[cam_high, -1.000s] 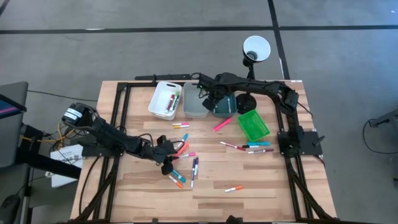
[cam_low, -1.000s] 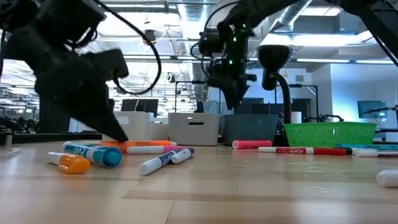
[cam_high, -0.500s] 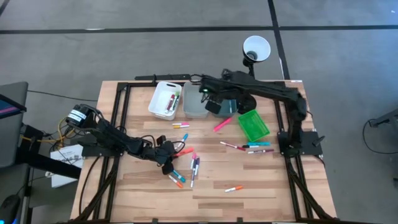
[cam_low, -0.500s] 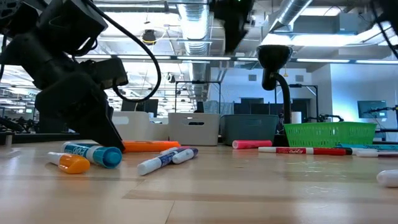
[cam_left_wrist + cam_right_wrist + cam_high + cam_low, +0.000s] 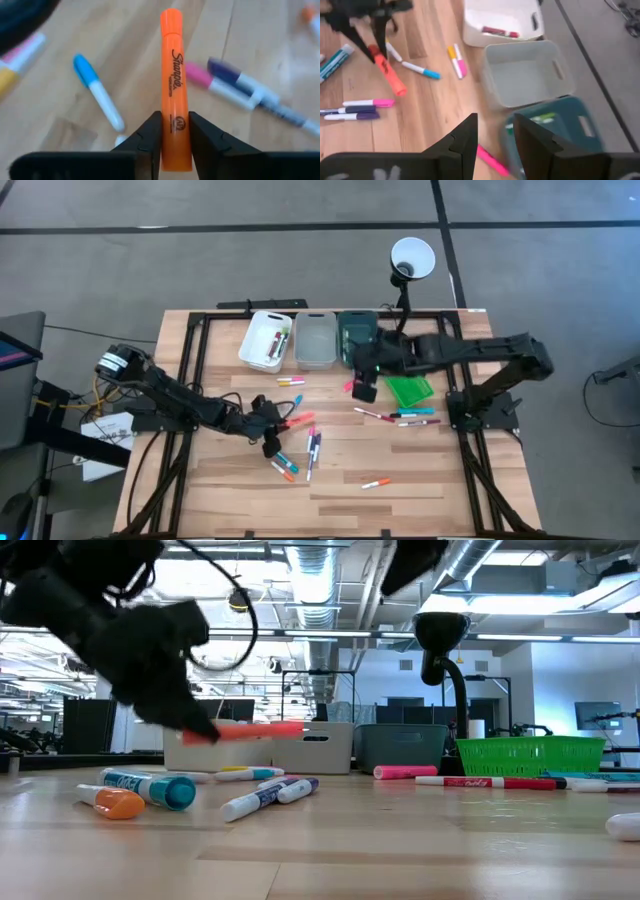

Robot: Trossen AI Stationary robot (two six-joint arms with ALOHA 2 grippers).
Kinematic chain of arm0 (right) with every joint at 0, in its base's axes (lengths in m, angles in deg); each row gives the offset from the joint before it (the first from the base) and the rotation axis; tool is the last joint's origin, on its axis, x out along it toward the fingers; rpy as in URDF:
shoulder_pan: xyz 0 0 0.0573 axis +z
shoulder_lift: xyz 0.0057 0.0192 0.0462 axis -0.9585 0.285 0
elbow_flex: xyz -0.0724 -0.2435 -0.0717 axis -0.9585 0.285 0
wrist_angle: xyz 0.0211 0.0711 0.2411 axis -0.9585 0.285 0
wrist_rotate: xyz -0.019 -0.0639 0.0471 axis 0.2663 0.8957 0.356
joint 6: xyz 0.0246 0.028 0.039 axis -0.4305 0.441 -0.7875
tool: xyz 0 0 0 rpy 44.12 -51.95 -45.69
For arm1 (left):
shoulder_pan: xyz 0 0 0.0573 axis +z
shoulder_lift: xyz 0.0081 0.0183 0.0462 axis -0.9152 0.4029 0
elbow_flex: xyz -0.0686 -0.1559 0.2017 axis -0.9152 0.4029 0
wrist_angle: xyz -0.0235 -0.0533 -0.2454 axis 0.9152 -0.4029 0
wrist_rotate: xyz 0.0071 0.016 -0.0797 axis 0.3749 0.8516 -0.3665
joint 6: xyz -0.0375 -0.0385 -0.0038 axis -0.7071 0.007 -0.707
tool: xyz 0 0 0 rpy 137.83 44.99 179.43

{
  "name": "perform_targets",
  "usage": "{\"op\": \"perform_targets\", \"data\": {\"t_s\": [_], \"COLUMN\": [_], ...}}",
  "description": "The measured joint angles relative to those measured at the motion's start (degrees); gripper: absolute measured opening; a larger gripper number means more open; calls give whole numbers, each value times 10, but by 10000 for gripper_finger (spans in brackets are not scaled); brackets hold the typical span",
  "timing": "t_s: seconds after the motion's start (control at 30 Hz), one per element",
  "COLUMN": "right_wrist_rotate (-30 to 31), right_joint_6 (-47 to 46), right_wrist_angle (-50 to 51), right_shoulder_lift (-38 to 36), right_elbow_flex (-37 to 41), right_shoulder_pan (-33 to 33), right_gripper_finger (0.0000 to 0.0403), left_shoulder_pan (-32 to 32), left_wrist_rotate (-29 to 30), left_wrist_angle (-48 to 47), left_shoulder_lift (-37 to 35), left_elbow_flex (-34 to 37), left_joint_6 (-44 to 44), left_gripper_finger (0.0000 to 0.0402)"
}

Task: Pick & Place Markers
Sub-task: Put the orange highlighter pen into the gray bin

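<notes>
Orange Sharpie marker [image 5: 174, 90] sits pinched in your left gripper [image 5: 170, 131], lifted clear of the loose markers [image 5: 312, 448] mid-table; your right gripper [image 5: 493, 131], fingers parted and empty, hovers past the teal bin [image 5: 356, 338], beside the green basket [image 5: 409, 389], with bare wood at the near edge

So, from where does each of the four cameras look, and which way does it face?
High: overhead, facing down on table and both arms.
Low: table height, facing across markers to bins; left gripper lifts orange marker.
Left wrist: on left arm, faces down; fingers clamp orange marker.
Right wrist: on right arm, in front of teal bin; open fingers.
Shared: orange marker.
</notes>
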Motion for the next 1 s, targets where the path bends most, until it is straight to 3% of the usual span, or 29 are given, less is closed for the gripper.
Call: {"op": "perform_targets", "data": {"t_s": [0.2,0.33,0.67,1.0], "right_wrist_rotate": [-63,-135,-146,-147], "right_joint_6": [29,37,14,1], "right_wrist_angle": [-256,-390,-401,-419], "right_shoulder_lift": [-75,-108,-122,-112], "right_elbow_flex": [217,306,343,343], "right_shoulder_pan": [-7,-28,-84,-61], "right_gripper_finger": [99,84,72,72], "left_shoulder_pan": [45,101,257,272], "left_wrist_rotate": [8,6,-38,-63], "left_wrist_angle": [0,0,3,63], "left_shoulder_lift": [-75,-119,-139,-139], "left_elbow_flex": [0,0,-2,-22], "left_joint_6": [22,55,81,158], "left_gripper_finger": [78,78,77,75]}}
